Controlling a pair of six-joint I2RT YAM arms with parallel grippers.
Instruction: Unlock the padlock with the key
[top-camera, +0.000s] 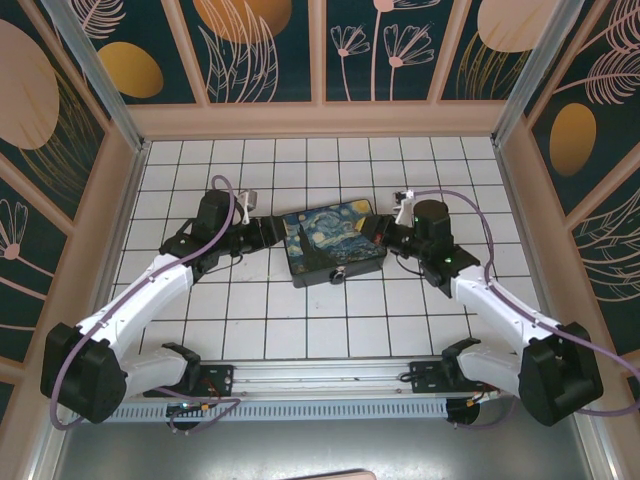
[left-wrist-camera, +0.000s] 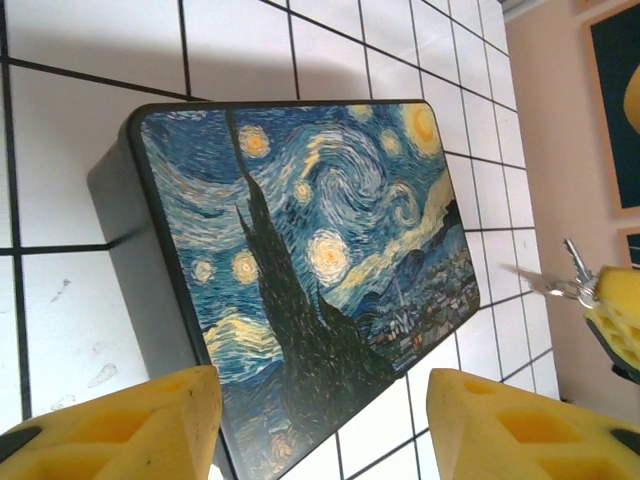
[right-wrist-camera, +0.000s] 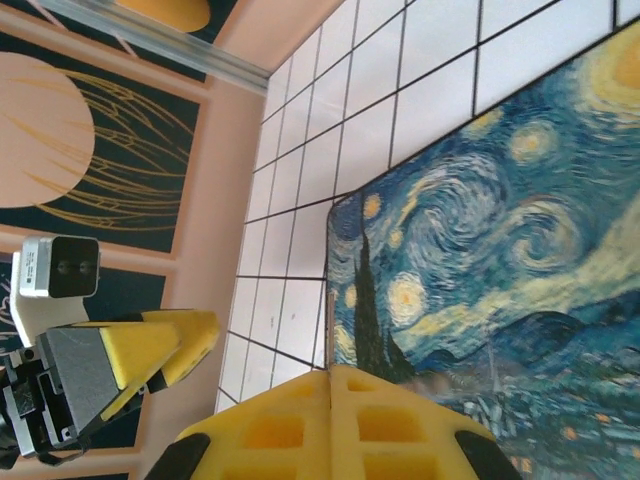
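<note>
A box painted with a starry night (top-camera: 330, 243) lies mid-table. A small dark padlock (top-camera: 337, 275) hangs on its near side. My left gripper (top-camera: 268, 230) sits at the box's left edge, open; its yellow fingers (left-wrist-camera: 130, 425) stand wide apart over the lid's corner (left-wrist-camera: 300, 260) with nothing between them. At the box's right edge, my right gripper (top-camera: 378, 232) is shut on the key. The thin silvery key (right-wrist-camera: 329, 330) pokes out edge-on from its closed pads (right-wrist-camera: 400, 420). In the left wrist view the key (left-wrist-camera: 540, 282) sticks out of the right gripper's yellow fingers (left-wrist-camera: 620, 320).
White tiled floor (top-camera: 300, 330) surrounds the box, enclosed by peach walls with dark floral panels (top-camera: 260, 40). The left gripper's fingers and camera (right-wrist-camera: 130, 350) appear at the left of the right wrist view. Both arm bases stand on the rail (top-camera: 320, 385) at the near edge.
</note>
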